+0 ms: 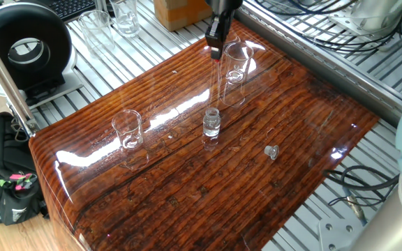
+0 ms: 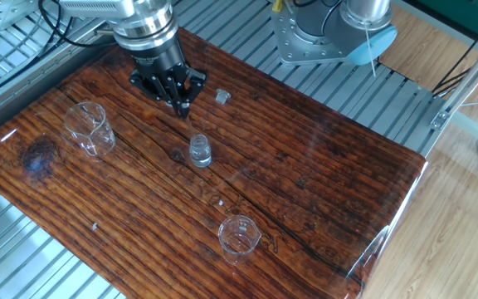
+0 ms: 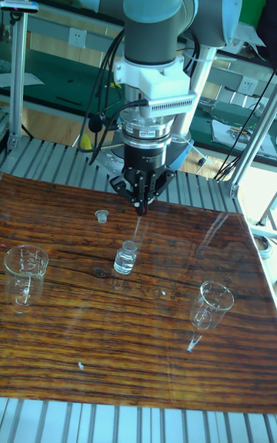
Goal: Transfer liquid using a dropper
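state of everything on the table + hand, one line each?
hand: shut on dropper, above the vial
dropper: held upright, bulb in the hand, tip down just over the vial mouth
vial: upright, uncapped, under the dropper
cap: off, lying on the table apart from the vial
near beaker: upright, contents cannot tell
far beaker: upright, contents cannot tell
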`<state>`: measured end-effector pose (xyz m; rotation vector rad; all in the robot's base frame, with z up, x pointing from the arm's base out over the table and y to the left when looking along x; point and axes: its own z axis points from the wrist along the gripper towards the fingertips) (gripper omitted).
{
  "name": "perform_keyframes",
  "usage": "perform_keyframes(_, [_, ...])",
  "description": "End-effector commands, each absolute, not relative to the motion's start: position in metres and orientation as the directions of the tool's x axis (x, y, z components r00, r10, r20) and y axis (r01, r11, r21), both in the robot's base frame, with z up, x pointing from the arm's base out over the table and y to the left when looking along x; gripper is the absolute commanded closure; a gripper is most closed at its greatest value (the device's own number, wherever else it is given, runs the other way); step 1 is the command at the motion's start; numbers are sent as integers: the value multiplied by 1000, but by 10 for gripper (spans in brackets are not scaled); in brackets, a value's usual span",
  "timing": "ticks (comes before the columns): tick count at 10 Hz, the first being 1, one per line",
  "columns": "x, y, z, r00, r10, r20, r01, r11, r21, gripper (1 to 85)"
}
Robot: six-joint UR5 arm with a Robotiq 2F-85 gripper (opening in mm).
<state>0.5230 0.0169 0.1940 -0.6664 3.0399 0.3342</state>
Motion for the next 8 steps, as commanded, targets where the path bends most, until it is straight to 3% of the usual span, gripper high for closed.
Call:
perform_keyframes(1, [525, 20, 190, -912, -406, -66, -410, 885, 222, 840])
perform_keyframes(8, [526, 20, 169, -911, -406, -69, -411, 886, 216, 840])
